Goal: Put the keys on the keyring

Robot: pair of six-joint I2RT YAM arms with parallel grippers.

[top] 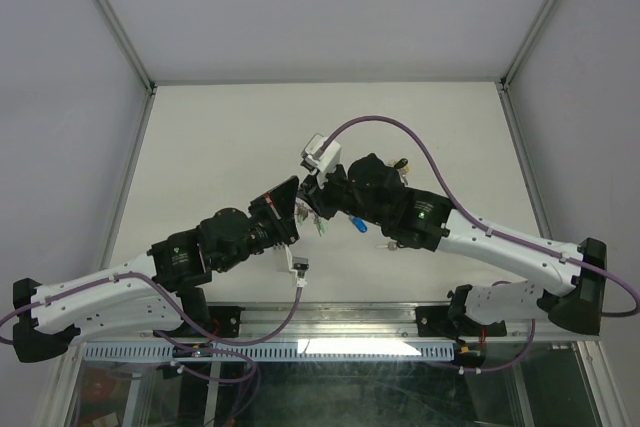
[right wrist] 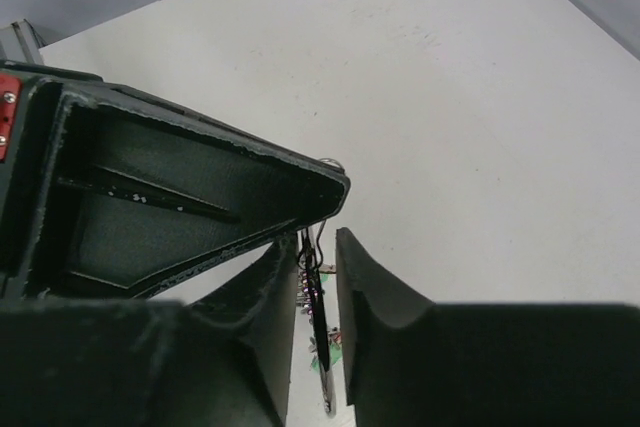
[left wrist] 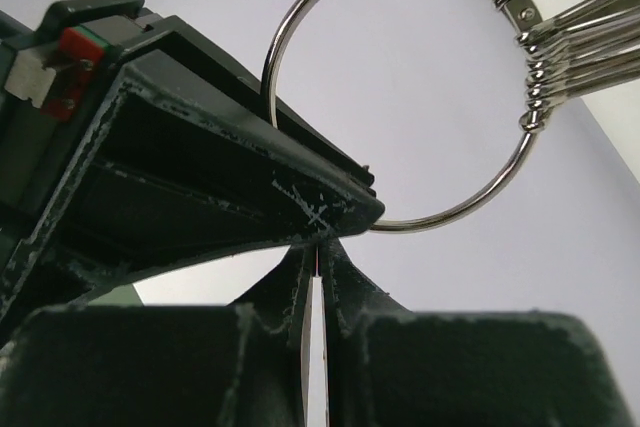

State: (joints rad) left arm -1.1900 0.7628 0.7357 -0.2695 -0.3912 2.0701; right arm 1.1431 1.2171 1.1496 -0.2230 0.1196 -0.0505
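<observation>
Nearest the lens, the left gripper is seen clamped tight on the wire of the keyring, which is held up over the middle of the table. Several keys are already threaded on the ring's far side. The ring's wire, seen edge-on, is also between the closing fingers of the right gripper close by. Whether the blue-capped key hangs from the ring cannot be told.
</observation>
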